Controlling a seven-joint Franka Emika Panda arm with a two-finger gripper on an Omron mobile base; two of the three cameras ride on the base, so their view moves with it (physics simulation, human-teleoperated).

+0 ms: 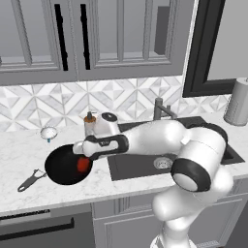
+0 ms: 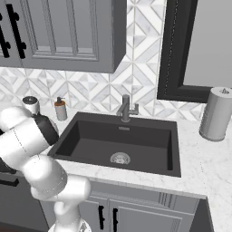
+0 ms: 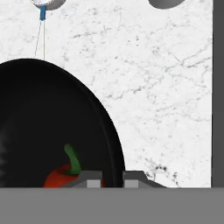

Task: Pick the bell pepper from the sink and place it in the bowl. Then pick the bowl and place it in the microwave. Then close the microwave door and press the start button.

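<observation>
The wide black bowl [image 1: 60, 167] sits on the marble counter left of the sink [image 1: 138, 167]. The red bell pepper [image 1: 83, 165] lies inside it near the right rim. In the hand view the bell pepper [image 3: 59, 177], with its green stem, rests in the bowl [image 3: 43, 122]. My gripper [image 3: 113, 179] is shut on the bowl's right rim, one finger inside and one outside. In the left base view the gripper [image 1: 80, 156] reaches down from the right. The empty sink [image 2: 118, 145] has a round drain. The microwave and its door are out of view.
A peeler [image 1: 31, 180] lies left of the bowl and a small white strainer [image 1: 49, 132] behind it. A soap bottle [image 1: 89, 123] stands by the backsplash. The faucet [image 2: 126, 108] rises behind the sink, and a paper towel roll [image 2: 217, 113] stands to its right.
</observation>
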